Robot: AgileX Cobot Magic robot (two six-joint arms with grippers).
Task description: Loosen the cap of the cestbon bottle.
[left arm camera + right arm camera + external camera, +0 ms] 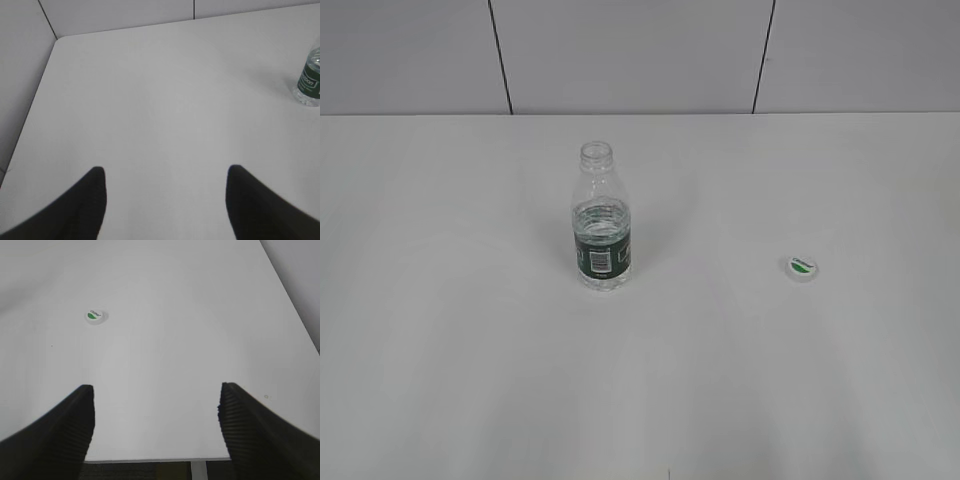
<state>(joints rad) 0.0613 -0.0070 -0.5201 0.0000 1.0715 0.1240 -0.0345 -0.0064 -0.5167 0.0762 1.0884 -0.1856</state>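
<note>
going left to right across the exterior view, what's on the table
cestbon bottle, standing upright with its neck open → cap, lying apart on the table to the right of the bottle. No pincer shows in this view.

Left tool [166, 200] spread wide over white table [150, 100], cestbon bottle [309, 82] far right

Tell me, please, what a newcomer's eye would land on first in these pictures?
Probably the cestbon bottle, standing upright and uncapped just left of the white table's middle. Next comes the cap, lying printed side up well off to its right. Both the left gripper and right gripper are open, holding nothing.
</note>
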